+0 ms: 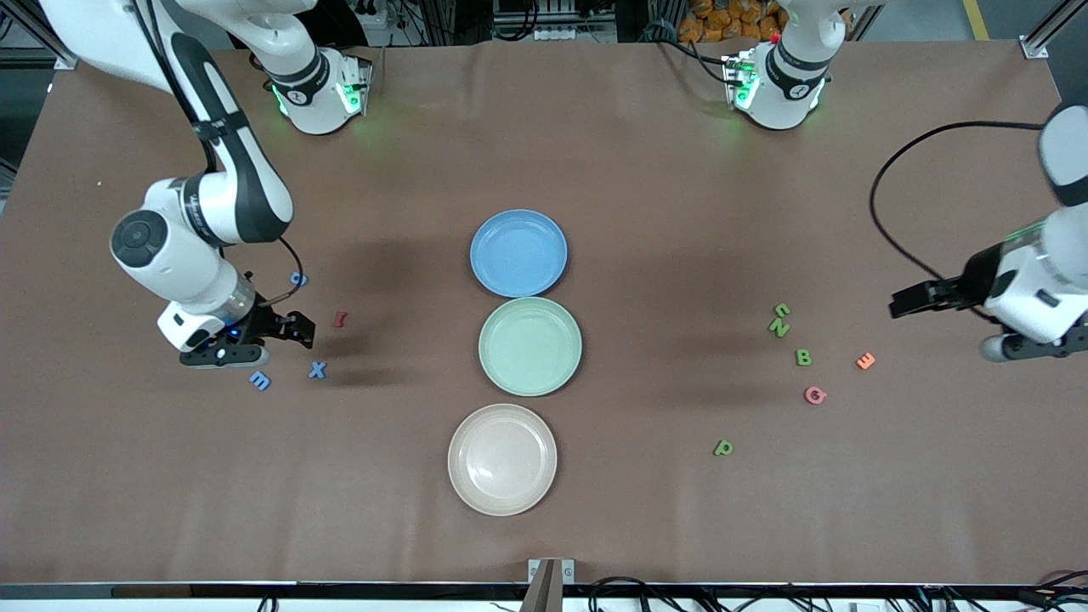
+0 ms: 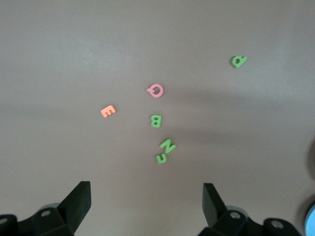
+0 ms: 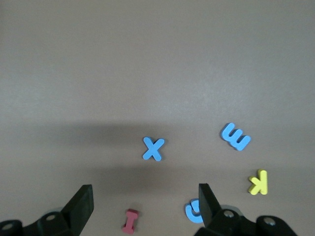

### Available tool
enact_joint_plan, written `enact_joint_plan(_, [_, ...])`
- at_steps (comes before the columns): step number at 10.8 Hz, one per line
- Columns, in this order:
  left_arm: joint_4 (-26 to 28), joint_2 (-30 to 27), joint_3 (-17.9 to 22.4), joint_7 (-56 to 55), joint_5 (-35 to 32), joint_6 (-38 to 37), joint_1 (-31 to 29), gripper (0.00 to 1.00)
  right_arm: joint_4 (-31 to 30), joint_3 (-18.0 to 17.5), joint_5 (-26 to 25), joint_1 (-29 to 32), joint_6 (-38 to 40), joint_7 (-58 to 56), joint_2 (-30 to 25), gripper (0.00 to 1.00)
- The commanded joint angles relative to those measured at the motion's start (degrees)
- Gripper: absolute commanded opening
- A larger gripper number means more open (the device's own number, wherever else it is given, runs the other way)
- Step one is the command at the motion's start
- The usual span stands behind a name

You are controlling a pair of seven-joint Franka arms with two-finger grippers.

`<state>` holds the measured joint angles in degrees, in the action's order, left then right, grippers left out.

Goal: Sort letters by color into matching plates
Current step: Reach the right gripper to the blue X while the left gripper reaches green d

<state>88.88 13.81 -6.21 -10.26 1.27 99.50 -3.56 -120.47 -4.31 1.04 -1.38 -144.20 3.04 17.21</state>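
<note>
Blue letters X (image 1: 317,370), M (image 1: 260,381), G (image 1: 297,278) lying at right arm's end, beside red I (image 1: 340,319). Green letters (image 1: 779,320) at left arm's end. Plates (image 1: 518,252) unfilled mid-table. Right gripper (image 1: 289,330) spread, hovering over blue letters. Left gripper (image 1: 922,299) spread, moving aloft.

I see three plates in a row mid-worktop: the farthest plate (image 1: 518,253), the middle plate (image 1: 529,346) and the nearest plate (image 1: 502,459), close together. Toward the right arm's end, X (image 1: 317,370), M (image 1: 260,381) and I (image 1: 340,320) lie apart, with the right pincer (image 1: 299,330) over that group. Toward the left arm's end, U (image 1: 781,310) touches N (image 1: 779,326). B (image 1: 803,358), E (image 1: 864,361) and Q (image 1: 815,394) lie nearer, and P (image 1: 722,448) lies nearest.
</note>
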Motion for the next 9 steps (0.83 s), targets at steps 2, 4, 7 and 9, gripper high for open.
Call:
enact_joint_plan(2, [3.0, 2.5, 0.0, -6.3, 0.0, 5.4, 1.0, 1.0, 0.4, 0.1, -0.6, -1.4, -8.2, 4.1, 7.0, 0.83])
enact_joint_plan(4, [3.1, 7.9, -0.1, -7.6, -0.4, 10.1, 4.1, 1.0, 0.6, 0.5, -0.9, -1.5, -10.8, 4.0, 9.8, 0.8])
enact_joint_plan(7, [2.2, 15.3, -0.3, -14.6, -12.3, 18.0, 8.6, 1.0, 1.1, 1.5, -4.5, -1.4, -11.2, 4.1, 11.3, 0.75])
enact_joint_plan(9, [0.7, 20.3, -1.0, -12.2, -16.2, 24.5, 11.2, 1.0, 2.1, 1.7, -4.5, -1.6, -11.2, 4.1, 12.2, 0.68])
